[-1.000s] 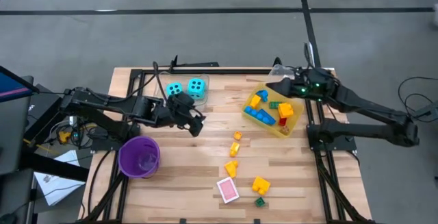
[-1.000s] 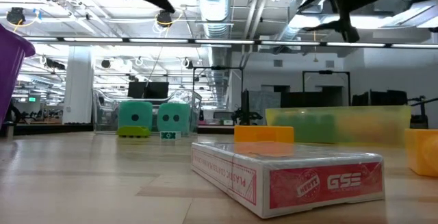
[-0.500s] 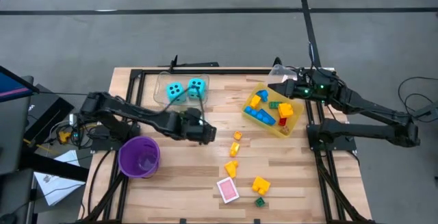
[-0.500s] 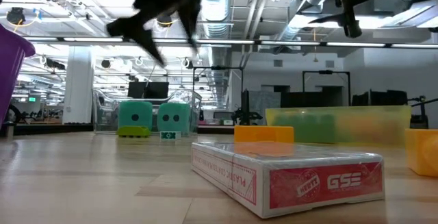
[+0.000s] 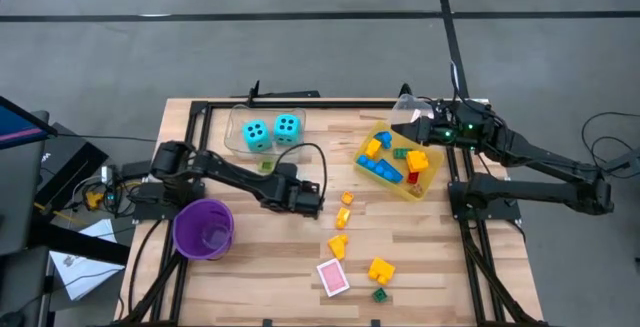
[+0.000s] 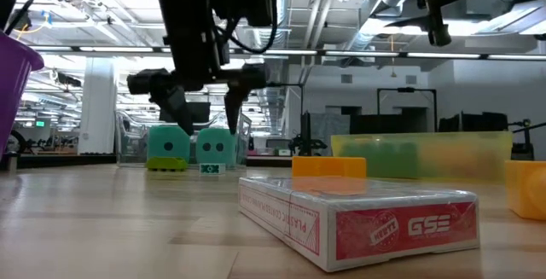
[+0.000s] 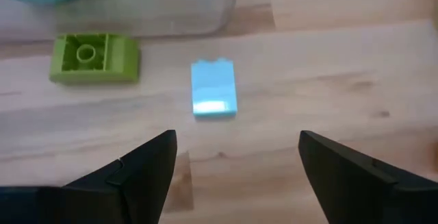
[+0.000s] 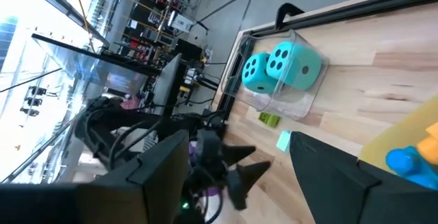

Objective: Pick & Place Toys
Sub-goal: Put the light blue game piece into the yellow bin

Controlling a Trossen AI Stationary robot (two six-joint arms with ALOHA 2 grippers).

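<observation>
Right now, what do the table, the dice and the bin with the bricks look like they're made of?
Table: wood, pale planks with visible grain, smooth. Dice: matte cyan with black dots, probably foam or soft plastic; hard to tell. Bin: translucent yellow plastic, since bricks show through its wall.

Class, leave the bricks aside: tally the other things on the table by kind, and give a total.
Dice: 2
Cup: 1
Bin: 1
Card box: 1
Clear box: 1
Total: 6
</observation>
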